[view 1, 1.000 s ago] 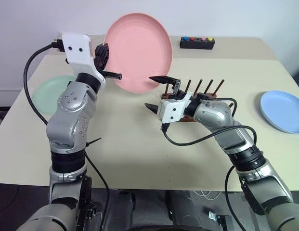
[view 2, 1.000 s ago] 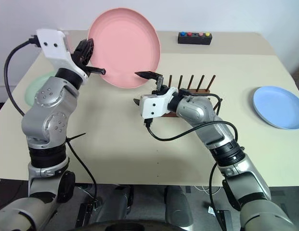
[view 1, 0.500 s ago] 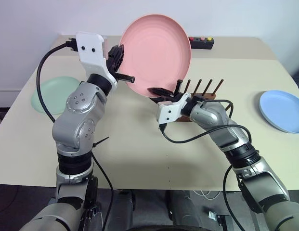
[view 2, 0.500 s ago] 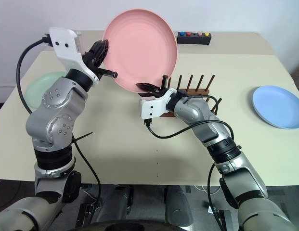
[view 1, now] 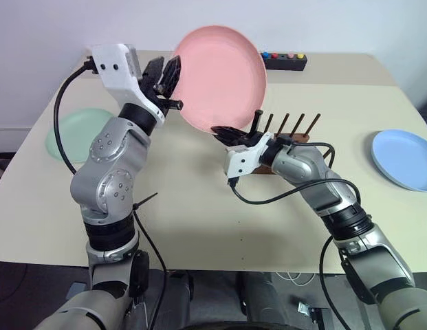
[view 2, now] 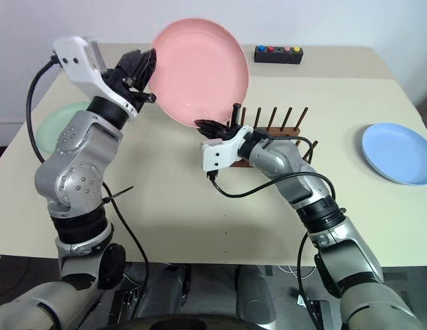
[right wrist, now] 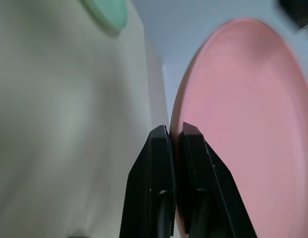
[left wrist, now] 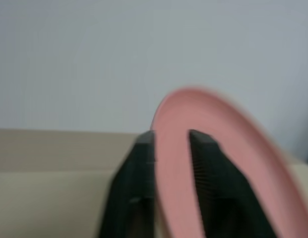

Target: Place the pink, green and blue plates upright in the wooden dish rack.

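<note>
The right gripper point(view 2: 214, 126) has just clamped the pink plate's point(view 1: 220, 77) lower rim, beside the dish rack point(view 1: 290, 135). The left gripper's point(view 1: 166, 77) jaws have loosened, straddling the upper-left rim. Handover looks underway.

Both arms raised, hands close together
Left hand point(view 1: 170, 77) parted, angled upward; right hand point(view 1: 225, 130) pinched shut, level, pointing left.
</note>
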